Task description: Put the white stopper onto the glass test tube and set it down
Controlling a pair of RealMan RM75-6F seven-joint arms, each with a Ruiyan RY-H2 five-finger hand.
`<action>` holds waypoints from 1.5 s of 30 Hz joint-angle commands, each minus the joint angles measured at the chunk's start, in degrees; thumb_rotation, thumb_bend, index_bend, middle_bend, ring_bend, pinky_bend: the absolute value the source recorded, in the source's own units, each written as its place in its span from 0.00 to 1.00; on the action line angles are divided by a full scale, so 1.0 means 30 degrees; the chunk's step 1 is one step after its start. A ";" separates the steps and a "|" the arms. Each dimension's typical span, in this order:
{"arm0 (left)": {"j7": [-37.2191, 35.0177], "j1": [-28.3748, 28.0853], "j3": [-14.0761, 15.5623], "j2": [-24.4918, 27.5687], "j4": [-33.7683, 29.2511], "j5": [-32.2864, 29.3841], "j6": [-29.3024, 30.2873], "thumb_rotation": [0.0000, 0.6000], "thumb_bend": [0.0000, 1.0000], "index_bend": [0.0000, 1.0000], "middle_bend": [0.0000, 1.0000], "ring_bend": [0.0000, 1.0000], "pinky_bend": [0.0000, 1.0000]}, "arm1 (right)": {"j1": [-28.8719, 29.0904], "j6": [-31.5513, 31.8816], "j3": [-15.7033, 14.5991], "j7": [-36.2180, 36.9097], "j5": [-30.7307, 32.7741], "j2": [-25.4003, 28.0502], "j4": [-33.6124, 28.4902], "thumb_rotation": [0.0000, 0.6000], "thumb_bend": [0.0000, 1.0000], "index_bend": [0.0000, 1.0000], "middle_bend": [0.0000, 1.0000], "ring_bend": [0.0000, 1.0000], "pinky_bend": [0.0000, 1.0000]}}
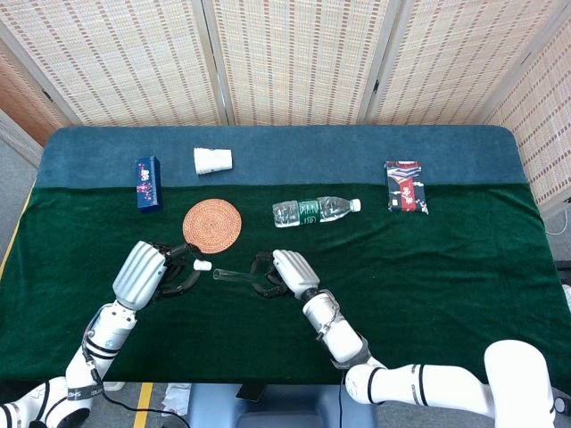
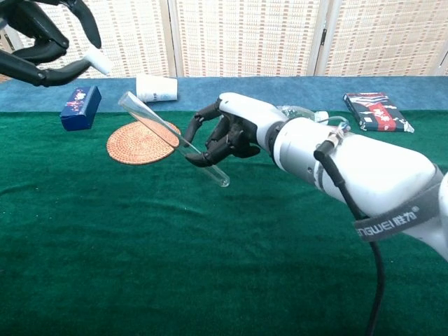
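Right hand [image 2: 234, 133] gripping the glass test tube [image 2: 171, 138] tilted above the green surface [image 2: 175, 266], near the woven coaster [image 1: 212, 225], left hand [image 1: 147, 270] pinching the white stopper [image 1: 202, 265] just beside the tube's open end

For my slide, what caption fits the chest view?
Right hand holds the glass test tube tilted toward the white stopper pinched in the left hand.

test tube [image 2: 168, 136]: clear glossy glass | tablecloth [image 1: 446, 267]: matt green cloth | coaster [image 1: 212, 225]: woven, rough
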 commanded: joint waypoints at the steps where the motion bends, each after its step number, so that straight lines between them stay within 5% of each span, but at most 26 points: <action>1: 0.0408 -0.0158 0.0000 0.0033 -0.0156 -0.0008 -0.0167 1.00 0.47 0.62 1.00 0.91 0.82 | 0.0101 0.0201 0.0078 0.0059 -0.0028 -0.0041 -0.0088 1.00 0.48 0.90 1.00 1.00 1.00; 45: 0.1861 -0.0242 0.0384 -0.0443 0.0312 0.0094 0.0456 1.00 0.48 0.62 1.00 0.91 0.82 | 0.0712 0.0942 0.0053 0.1099 0.0015 -0.0404 0.0130 1.00 0.48 0.90 1.00 1.00 1.00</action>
